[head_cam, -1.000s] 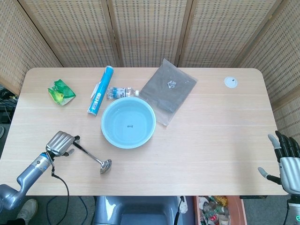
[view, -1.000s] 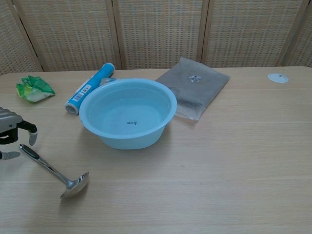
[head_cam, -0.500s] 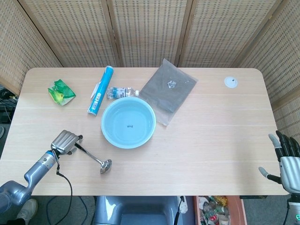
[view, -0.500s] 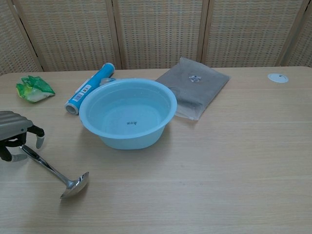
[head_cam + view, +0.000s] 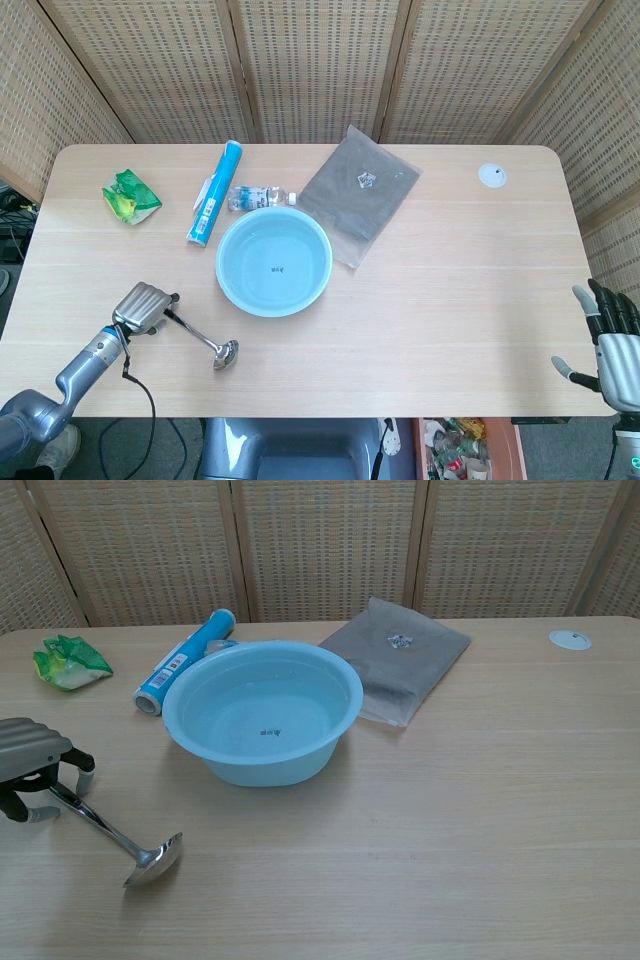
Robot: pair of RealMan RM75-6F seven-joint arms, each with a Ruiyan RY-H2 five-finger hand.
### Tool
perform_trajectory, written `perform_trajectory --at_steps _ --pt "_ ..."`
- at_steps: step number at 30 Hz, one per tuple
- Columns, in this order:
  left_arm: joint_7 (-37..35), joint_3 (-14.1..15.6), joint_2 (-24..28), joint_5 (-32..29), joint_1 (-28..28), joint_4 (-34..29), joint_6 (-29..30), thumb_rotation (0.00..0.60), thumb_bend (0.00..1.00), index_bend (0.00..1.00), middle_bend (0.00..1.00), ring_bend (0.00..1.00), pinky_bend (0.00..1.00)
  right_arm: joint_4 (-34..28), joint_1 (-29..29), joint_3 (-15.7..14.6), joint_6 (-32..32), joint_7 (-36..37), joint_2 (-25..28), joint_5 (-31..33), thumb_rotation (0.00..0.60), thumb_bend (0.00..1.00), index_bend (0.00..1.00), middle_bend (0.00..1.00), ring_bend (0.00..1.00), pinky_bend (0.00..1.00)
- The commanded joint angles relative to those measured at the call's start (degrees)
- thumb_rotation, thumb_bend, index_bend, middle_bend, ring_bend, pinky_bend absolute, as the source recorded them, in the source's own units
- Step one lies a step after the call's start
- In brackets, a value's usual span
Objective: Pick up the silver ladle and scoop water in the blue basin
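The silver ladle (image 5: 203,339) (image 5: 112,832) lies flat on the table in front of the blue basin (image 5: 221,270) (image 5: 275,767), with its bowl toward the near edge. The basin holds clear water. My left hand (image 5: 143,306) (image 5: 34,755) hovers low over the ladle's black handle end, its fingers (image 5: 87,768) arched down on either side of the handle; a small gap still shows. The handle's tip is hidden under the hand. My right hand (image 5: 612,343) hangs off the table's right front corner, fingers spread and empty.
Behind the basin lie a blue roll (image 5: 216,192), a small plastic bottle (image 5: 258,197) and a grey pouch (image 5: 358,191). A green packet (image 5: 130,196) sits far left. A white disc (image 5: 491,176) sits at the back right.
My left hand has slid right and lowered over the ladle's handle end, fingers now straddling it. The ladle and the right hand have not moved.
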Motion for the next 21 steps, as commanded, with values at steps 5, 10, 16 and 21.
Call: perform_trajectory --at_steps 5,10,16,21 --pt "-0.25 0.47 -1.40 0.11 0.03 1.67 0.78 0.600 0.35 0.45 0.97 0.99 1.00 -0.02 0.07 -0.03 -0.17 0.05 0.02 0.09 0.600 0.00 0.00 0.00 0.00 0.00" --pt "0.19 0.74 -2.15 0.01 0.08 2.58 1.17 0.600 0.35 0.49 0.97 0.99 1.00 -0.05 0.02 -0.01 -0.03 0.43 0.16 0.08 0.600 0.00 0.00 0.00 0.00 0.00" --pt "0.16 0.65 -2.89 -0.65 0.15 3.17 1.10 0.600 0.35 0.60 0.97 0.99 1.00 -0.20 -0.19 -0.18 0.53 0.83 0.34 -0.50 0.600 0.00 0.00 0.00 0.00 0.00" --pt "-1.29 0.73 -2.10 -0.74 0.15 2.33 1.64 0.600 0.38 0.72 0.97 0.99 1.00 -0.14 -0.25 -0.19 0.60 1.19 0.45 -0.50 0.600 0.00 0.00 0.00 0.00 0.00"
